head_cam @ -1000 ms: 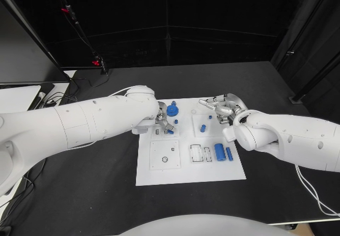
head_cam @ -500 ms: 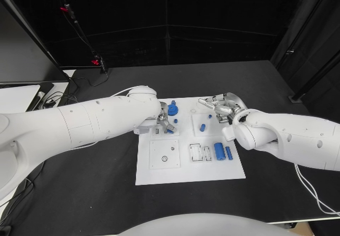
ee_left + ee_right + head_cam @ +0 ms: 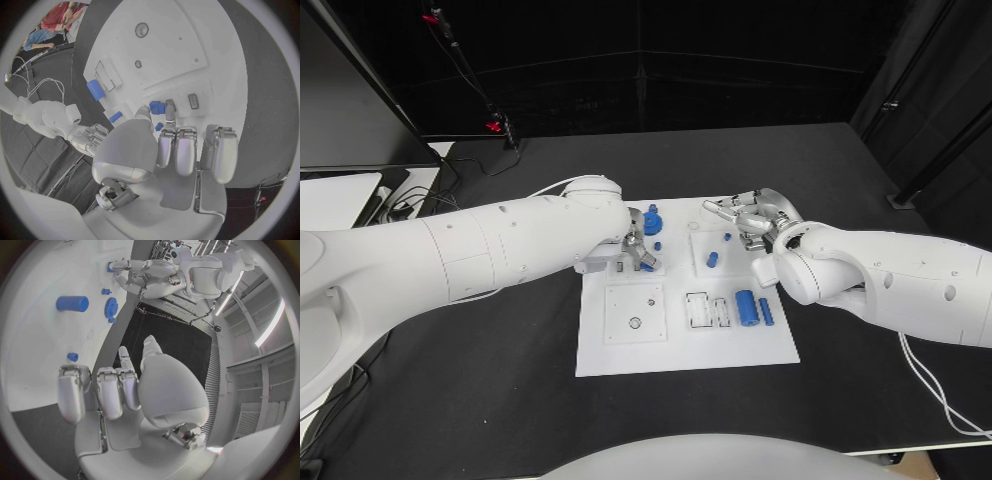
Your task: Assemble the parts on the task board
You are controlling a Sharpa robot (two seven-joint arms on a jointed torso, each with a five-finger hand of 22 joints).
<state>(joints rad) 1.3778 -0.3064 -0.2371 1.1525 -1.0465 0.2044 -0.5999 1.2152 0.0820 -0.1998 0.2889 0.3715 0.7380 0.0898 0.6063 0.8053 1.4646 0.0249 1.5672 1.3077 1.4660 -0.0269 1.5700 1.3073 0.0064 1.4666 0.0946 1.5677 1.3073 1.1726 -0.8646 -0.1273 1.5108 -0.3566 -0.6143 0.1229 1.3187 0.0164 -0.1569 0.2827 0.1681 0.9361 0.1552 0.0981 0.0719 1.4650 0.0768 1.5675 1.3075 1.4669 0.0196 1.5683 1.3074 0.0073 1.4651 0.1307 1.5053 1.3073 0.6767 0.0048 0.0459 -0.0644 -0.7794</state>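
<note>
Even light, sharp, fisheye-bent wrist views

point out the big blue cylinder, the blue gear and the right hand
big blue cylinder [image 3: 747,308], head view, its middle
blue gear [image 3: 652,224], head view, its top face
right hand [image 3: 751,217], head view, its knuckles

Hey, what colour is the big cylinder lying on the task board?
Blue. The cylinder lies on the white task board, clearest in the head view.
</note>
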